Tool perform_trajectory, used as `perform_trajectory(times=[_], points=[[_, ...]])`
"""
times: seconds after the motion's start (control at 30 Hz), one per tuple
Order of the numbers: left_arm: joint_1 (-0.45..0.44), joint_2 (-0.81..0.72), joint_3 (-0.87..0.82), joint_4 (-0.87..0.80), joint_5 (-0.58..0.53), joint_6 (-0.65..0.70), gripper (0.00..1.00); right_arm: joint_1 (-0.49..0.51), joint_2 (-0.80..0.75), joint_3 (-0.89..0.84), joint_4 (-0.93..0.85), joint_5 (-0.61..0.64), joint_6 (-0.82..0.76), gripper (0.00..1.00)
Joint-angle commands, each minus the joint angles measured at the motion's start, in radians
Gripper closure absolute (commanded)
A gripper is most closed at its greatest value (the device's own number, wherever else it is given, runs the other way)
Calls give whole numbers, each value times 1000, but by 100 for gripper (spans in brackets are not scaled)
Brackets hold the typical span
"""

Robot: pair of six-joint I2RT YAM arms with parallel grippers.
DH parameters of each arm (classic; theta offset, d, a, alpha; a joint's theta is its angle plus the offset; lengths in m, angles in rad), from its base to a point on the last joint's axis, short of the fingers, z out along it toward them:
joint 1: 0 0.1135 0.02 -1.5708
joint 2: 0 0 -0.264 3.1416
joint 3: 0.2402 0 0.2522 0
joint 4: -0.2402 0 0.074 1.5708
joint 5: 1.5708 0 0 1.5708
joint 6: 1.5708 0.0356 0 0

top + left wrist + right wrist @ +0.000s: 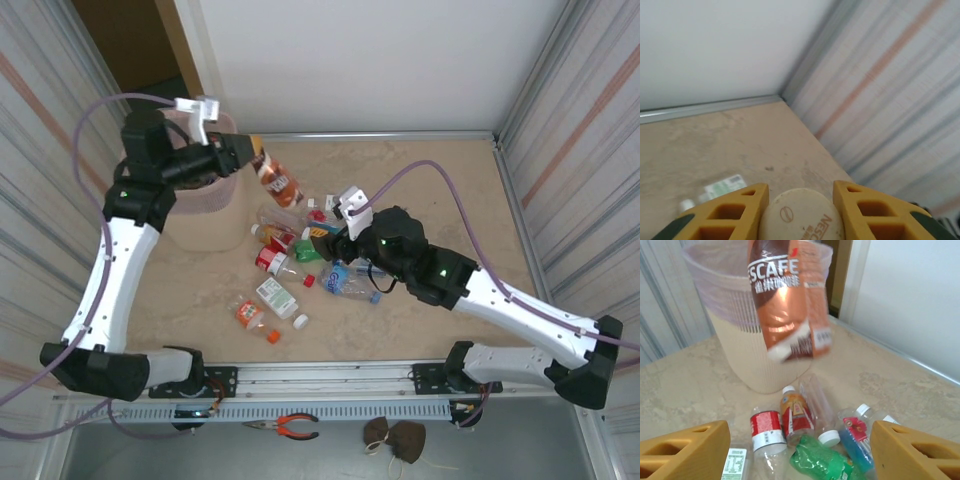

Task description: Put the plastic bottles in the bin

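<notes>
Yellow fingers (735, 212) of the left gripper (801, 197) clamped a Nescafe bottle (277, 182), upper left. Release looked safest squarely over the bin (205, 225).

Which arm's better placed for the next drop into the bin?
Left. The left fingers grip the brown-label bottle in the air beside the bin rim. The right fingers stand open above the bottle pile, holding nothing.
</notes>
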Motion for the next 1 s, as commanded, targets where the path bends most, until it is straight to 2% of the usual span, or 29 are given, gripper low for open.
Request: perform_trajectory(times=[0.0, 0.2, 0.3, 0.63, 0.83, 0.97], points=[[111, -30, 71, -15, -3, -36, 76, -5, -42, -15, -6, 44, 12, 26], [358, -12, 77, 105, 45, -184, 76, -5, -56, -23, -23, 55, 22, 26], [420, 5, 87, 153, 28, -224, 75, -5, -53, -23, -23, 52, 27, 26], [468, 82, 47, 233, -110, -234, 71, -4, -35, -24, -27, 35, 36, 26], [476, 157, 15, 257, -134, -228, 71, -5, -41, -33, -36, 34, 43, 26], [478, 206, -13, 257, -94, -233, 68, -4, -43, -40, -38, 30, 43, 25]])
